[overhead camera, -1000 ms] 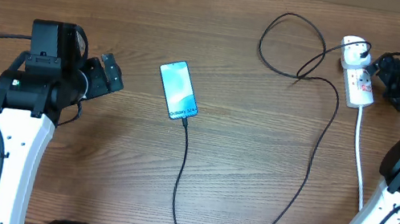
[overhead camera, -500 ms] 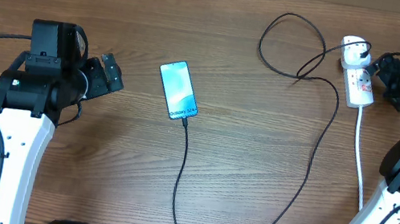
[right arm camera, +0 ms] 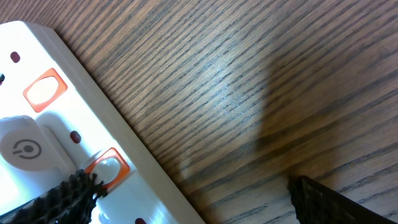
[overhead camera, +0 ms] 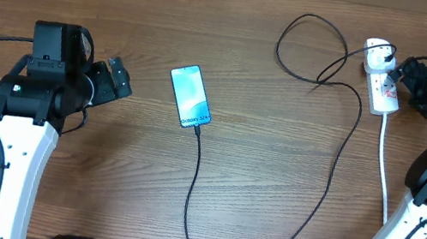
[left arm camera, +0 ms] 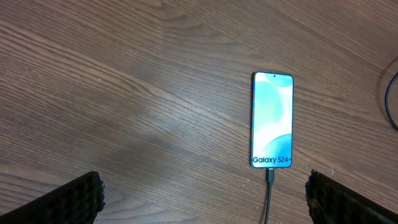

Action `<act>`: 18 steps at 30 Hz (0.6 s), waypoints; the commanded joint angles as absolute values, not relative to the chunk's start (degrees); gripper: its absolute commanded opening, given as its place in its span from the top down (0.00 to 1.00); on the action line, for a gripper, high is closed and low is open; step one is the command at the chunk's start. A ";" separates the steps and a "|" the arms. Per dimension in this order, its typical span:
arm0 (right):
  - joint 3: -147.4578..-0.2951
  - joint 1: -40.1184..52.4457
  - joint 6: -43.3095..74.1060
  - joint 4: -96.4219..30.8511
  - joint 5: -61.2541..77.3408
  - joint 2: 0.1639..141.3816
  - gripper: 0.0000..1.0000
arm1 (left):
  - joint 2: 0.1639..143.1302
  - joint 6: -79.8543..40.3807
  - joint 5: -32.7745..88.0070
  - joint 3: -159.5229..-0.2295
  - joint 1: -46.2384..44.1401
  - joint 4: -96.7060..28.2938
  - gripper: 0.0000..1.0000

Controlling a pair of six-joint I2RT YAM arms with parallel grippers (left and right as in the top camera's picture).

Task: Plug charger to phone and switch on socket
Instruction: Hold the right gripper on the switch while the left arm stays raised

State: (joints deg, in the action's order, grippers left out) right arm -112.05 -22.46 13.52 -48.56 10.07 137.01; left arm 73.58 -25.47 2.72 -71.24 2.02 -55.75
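phone [overhead camera: 190, 96] lit up mid-frame with charger [overhead camera: 195, 177] plugged in, socket [overhead camera: 381, 78] upper right, right gripper [overhead camera: 403, 77] jaws wide open beside it, left gripper [overhead camera: 120, 80] open too, holding nothing

Overhead straight down, left wrist shares the phone [left arm camera: 272, 119] (nearer) — right wrist closest, socket [right arm camera: 56, 134].
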 commanded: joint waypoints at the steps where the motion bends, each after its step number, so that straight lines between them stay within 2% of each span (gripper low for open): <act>1: -111.46 -22.11 13.50 -48.58 10.61 139.92 0.00 | 73.87 -24.84 2.55 -71.42 2.33 -55.61 0.01; 18: -117.71 -23.62 16.25 -50.89 11.27 139.33 0.00 | 73.87 -24.84 2.55 -71.42 2.33 -55.61 0.01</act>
